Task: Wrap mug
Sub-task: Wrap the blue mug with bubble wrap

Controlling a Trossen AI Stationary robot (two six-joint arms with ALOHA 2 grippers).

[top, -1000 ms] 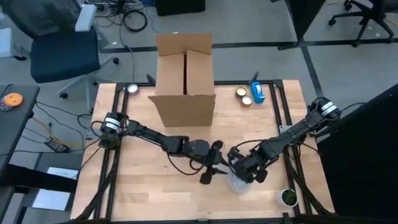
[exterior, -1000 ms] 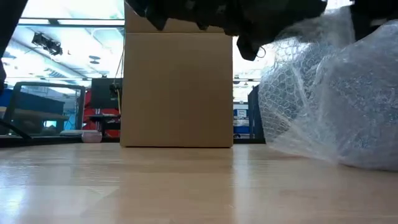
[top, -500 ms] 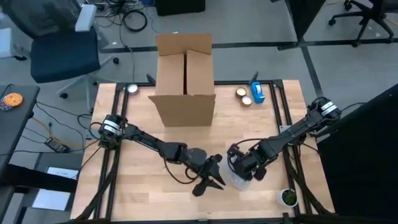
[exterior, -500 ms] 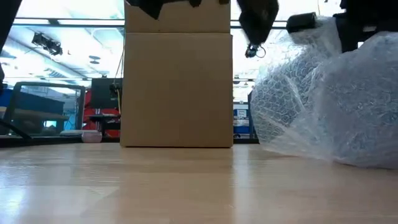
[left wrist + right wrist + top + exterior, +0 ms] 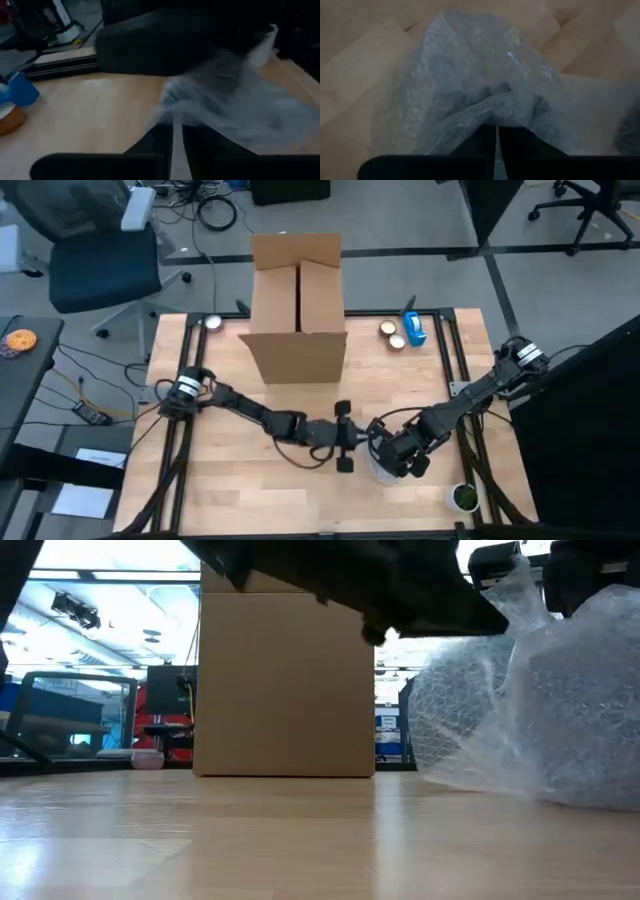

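Observation:
A crumpled bundle of clear bubble wrap (image 5: 381, 471) lies on the wooden table, right of centre near the front, and fills the right of the low view (image 5: 560, 710). The mug is hidden inside it. My right gripper (image 5: 397, 452) stands over the bundle, shut on the wrap. Just left of the bundle, my left gripper (image 5: 346, 442) points toward the table's right edge. Its fingers (image 5: 162, 142) are together, and the wrap (image 5: 225, 107) lies right ahead of them. My right gripper pinches a bunched fold of the bubble wrap (image 5: 501, 111) between its two fingers, on the upper side of the bundle, coming slanting down from the table's right. The bundle rests on the table. My left gripper: I cannot tell whether its shut fingertips touch the wrap's edge (image 5: 167, 112).
An open cardboard box (image 5: 297, 305) stands at the far middle of the table. Two tape rolls and a blue item (image 5: 412, 330) lie at the far right. A small round green-topped thing (image 5: 462, 497) sits at the near right corner. Bare board (image 5: 230, 490) lies at the near left.
My left gripper swung toward the table's near edge, then came back toward the far side and turned, so that it now points level at the bundle. The bubble wrap stays on the table under my right gripper.

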